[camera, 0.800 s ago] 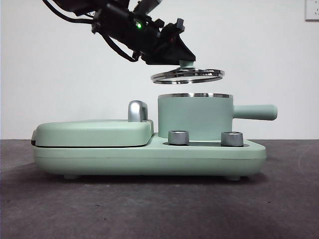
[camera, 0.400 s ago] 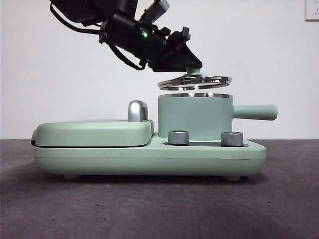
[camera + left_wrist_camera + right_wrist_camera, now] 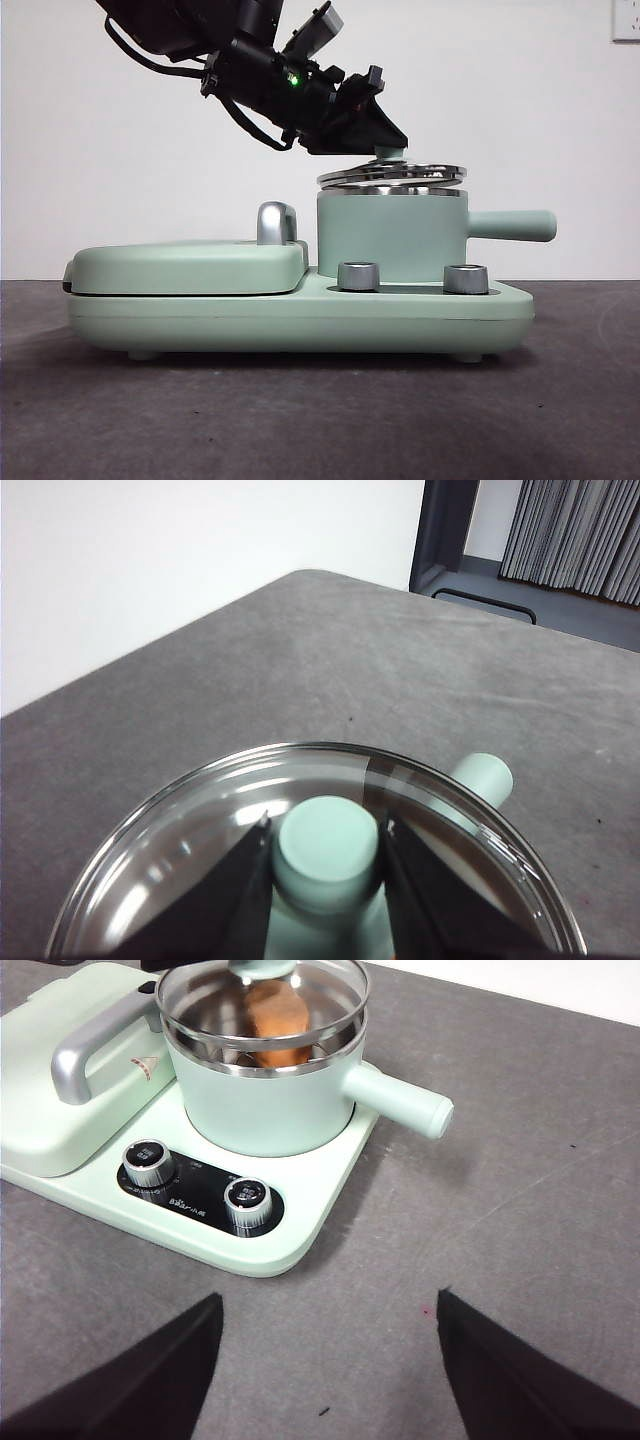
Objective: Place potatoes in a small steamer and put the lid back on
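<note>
Left gripper (image 3: 388, 148) was clamped on the mint-green knob (image 3: 326, 848) of the lid (image 3: 392, 175), centre of the front frame. The lid was tilted, its left edge touching the steel rim of the small steamer (image 3: 390, 235), its right edge just above it. The potato (image 3: 276, 1018) lay inside the steamer, upper centre of the right wrist frame. Right gripper (image 3: 328, 1360) hung with jaws spread, holding nothing, over the table (image 3: 520, 1210).

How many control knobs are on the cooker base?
2. Both sit on the front panel below the small steamer: one knob nearer the griddle lid, the other knob nearer the steamer's handle side. None appear hidden.
</note>
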Action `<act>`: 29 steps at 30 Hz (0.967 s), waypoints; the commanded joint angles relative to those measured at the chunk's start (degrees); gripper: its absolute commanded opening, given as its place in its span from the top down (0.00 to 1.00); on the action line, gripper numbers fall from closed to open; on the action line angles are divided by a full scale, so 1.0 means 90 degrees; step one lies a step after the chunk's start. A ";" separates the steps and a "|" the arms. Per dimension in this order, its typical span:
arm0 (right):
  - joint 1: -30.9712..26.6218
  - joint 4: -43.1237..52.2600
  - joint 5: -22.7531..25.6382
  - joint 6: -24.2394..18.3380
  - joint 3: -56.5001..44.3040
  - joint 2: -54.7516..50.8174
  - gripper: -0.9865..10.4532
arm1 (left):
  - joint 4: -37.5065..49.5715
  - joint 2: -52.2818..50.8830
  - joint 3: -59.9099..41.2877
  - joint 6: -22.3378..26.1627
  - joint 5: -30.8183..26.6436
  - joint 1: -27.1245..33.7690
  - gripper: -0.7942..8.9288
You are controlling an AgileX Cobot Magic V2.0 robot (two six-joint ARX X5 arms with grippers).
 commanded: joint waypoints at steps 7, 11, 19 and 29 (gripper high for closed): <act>0.0036 0.0041 0.0029 -0.0022 0.0029 0.0017 0.63 | 0.0097 0.0427 0.0214 0.0017 0.0032 -0.0058 0.91; 0.0036 0.0044 0.0039 -0.0022 0.0029 0.0017 0.63 | -0.0039 0.0452 0.0214 0.0034 0.0032 -0.0066 0.91; 0.0036 0.0044 0.0172 -0.0022 0.0029 0.0017 0.63 | -0.0068 0.0452 0.0214 0.0104 0.0034 -0.0036 0.91; 0.0036 0.0044 0.0172 -0.0024 0.0029 0.0017 0.63 | -0.0078 0.0454 0.0211 0.0843 0.0039 -0.0022 0.91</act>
